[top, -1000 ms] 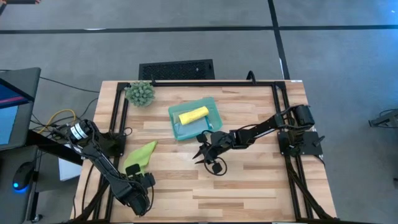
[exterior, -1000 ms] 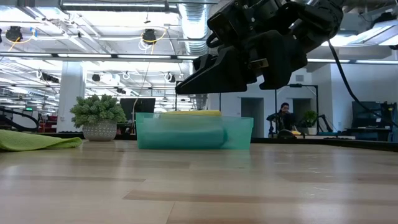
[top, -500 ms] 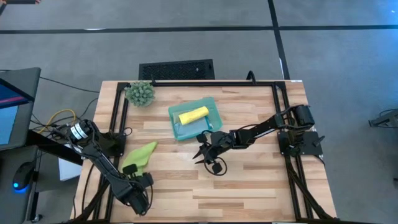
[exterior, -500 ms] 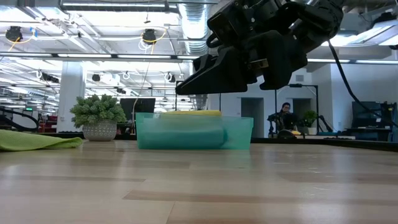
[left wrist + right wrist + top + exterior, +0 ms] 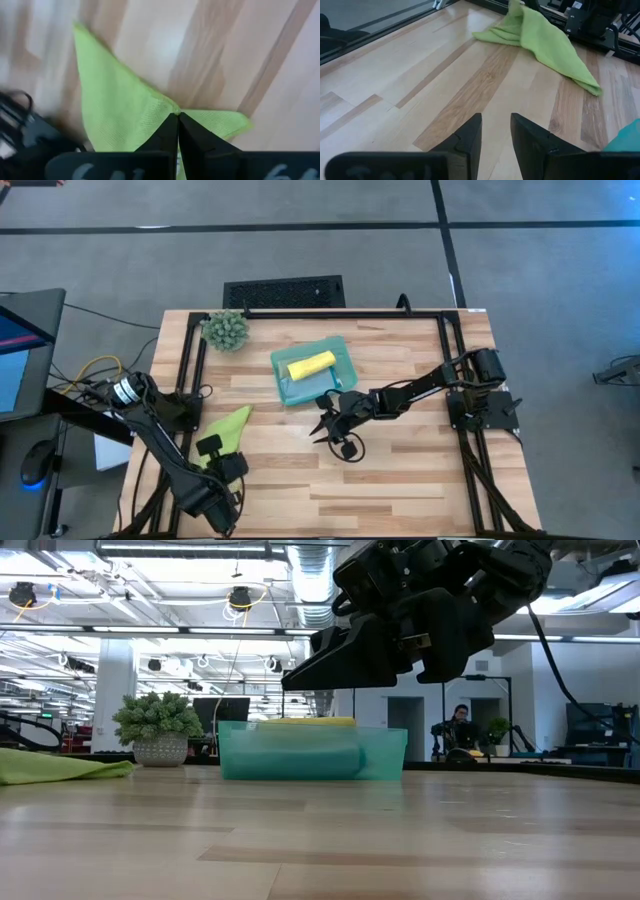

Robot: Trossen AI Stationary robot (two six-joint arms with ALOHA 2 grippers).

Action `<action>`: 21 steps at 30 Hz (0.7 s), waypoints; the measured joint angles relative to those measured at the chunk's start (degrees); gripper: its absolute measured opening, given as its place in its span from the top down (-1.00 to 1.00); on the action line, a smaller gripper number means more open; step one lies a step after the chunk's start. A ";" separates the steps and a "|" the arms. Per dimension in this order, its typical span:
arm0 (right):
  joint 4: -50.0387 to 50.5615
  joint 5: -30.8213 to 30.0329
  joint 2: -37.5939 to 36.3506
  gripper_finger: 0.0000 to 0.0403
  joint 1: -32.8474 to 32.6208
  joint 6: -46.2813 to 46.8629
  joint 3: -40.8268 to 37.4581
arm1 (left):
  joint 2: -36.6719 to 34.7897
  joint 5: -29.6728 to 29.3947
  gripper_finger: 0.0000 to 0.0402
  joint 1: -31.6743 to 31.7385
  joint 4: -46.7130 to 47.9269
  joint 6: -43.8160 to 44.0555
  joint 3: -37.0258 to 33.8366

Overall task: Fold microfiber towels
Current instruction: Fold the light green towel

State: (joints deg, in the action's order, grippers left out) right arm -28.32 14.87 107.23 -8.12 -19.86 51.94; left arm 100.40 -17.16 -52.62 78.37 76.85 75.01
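Lime green towel [image 5: 228, 429] is lying crumpled near the left edge of the worktop [image 5: 400, 480], one corner pointing toward the teal tray [image 5: 342, 366]. Compared with a second ago, the left gripper [image 5: 212, 452] has risen and is still over the towel's near end, and its fingers, which were apart then, are now pressed together with a fold of the lime fabric caught between their tips, as the left wrist view [image 5: 177, 120] is showing. The left arm is reaching in from the left edge, bent sharply at the elbow near the front, with the wrist angled back toward the cloth. The right gripper [image 5: 327, 425] is hovering above the middle of the worktop just in front of the tray, exactly as before, its fingers [image 5: 470, 131] partly parted and holding nothing; its arm is stretching in low from the right edge. A yellow towel [image 5: 311, 364] is lying rolled in the tray on top of a light blue towel [image 5: 310, 384], and the plant ball [image 5: 226, 329] is sitting at the back-left corner.
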 joint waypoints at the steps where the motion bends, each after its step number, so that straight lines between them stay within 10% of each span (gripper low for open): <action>1: 0.01 0.00 -0.01 0.38 0.00 0.00 -0.01 | 0.00 -1.91 1.00 0.00 0.86 0.17 1.29; 12: -0.72 0.00 -0.01 0.33 -0.36 1.40 0.00 | 0.00 -24.84 1.00 -0.07 1.14 -13.82 22.35; 21: -2.80 0.01 2.30 -0.12 -0.92 1.14 0.79 | 0.00 -26.96 1.00 -0.68 -4.35 -21.34 25.98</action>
State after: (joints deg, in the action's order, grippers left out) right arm -31.12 14.89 109.53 -9.04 -18.71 52.73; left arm 100.40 -44.12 -53.30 74.02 55.50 100.99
